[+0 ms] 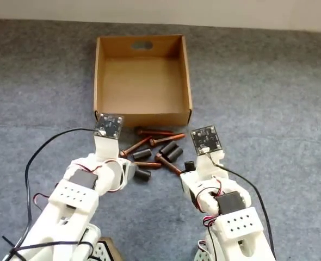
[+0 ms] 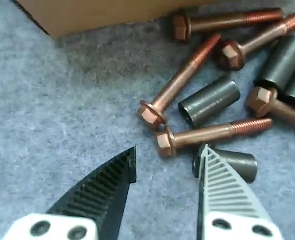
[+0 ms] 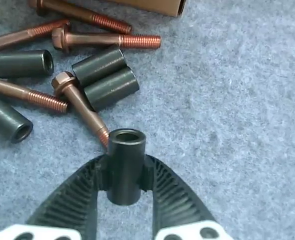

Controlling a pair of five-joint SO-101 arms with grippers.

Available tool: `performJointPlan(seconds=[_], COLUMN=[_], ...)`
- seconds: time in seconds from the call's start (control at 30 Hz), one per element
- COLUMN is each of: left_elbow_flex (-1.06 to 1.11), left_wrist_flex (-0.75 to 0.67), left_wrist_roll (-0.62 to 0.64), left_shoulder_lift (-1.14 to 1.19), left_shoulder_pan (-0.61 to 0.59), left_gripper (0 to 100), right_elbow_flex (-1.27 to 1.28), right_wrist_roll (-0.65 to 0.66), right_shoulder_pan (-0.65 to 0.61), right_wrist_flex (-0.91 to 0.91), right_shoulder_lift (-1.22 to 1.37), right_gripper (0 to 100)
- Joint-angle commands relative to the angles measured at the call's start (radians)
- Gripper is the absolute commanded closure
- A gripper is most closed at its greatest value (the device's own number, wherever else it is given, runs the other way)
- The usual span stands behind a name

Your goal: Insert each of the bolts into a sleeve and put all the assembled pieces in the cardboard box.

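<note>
Right gripper [image 3: 125, 166]: pinches sleeve [image 3: 126, 145], open end outward, in front of box [image 1: 144, 116]. Left gripper [image 2: 168, 151]: spread, hovers in front of box, bolt [image 2: 207, 133] head just beyond fingertips [image 2: 126, 162]. Loose bolts [image 1: 155, 132], loose sleeves [image 1: 171, 149]: lie just before box.

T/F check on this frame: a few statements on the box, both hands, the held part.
1. The cardboard box holds no parts. True.
2. The right hand is shut on a sleeve. True.
3. The left hand grips a bolt. False: it is open and holds nothing, over the carpet beside the loose bolts.
4. A bolt is already in the held sleeve. False: the bore at its visible end looks empty.
</note>
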Motion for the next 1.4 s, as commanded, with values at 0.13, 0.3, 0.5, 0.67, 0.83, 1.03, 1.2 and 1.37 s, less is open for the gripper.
performJointPlan(seconds=[0.13, 0.3, 0.5, 0.67, 0.83, 1.03, 1.2, 1.37], left_elbow_flex=[0.005, 0.007, 0.013, 0.033, 0.027, -0.001, -0.028, -0.081], left_wrist_flex=[-0.037, -0.035, -0.035, -0.040, -0.040, -0.037, -0.035, -0.034], left_wrist_roll=[0.009, 0.009, 0.009, 0.009, 0.009, 0.014, 0.014, 0.015], left_shoulder_lift=[0.002, 0.002, 0.002, 0.002, -0.004, -0.005, -0.002, -0.004], left_shoulder_pan=[-0.013, -0.013, -0.012, -0.012, -0.012, -0.010, -0.008, -0.004], left_gripper=[79, 81, 97, 91, 79, 79, 79, 79], right_elbow_flex=[-0.004, -0.004, -0.004, -0.004, -0.004, -0.004, -0.004, -0.004], right_wrist_roll=[-0.006, -0.006, -0.006, -0.006, -0.006, -0.005, -0.005, -0.005], right_shoulder_pan=[-0.007, -0.007, -0.007, -0.007, -0.007, -0.007, -0.007, -0.007], right_wrist_flex=[-0.015, -0.015, -0.015, -0.015, -0.015, -0.015, -0.015, -0.015], right_shoulder_lift=[-0.016, -0.016, -0.016, -0.016, -0.016, -0.016, -0.016, -0.016], right_gripper=[99.2, 99.2, 99.2, 99.2, 99.2, 99.2, 99.2, 99.2])
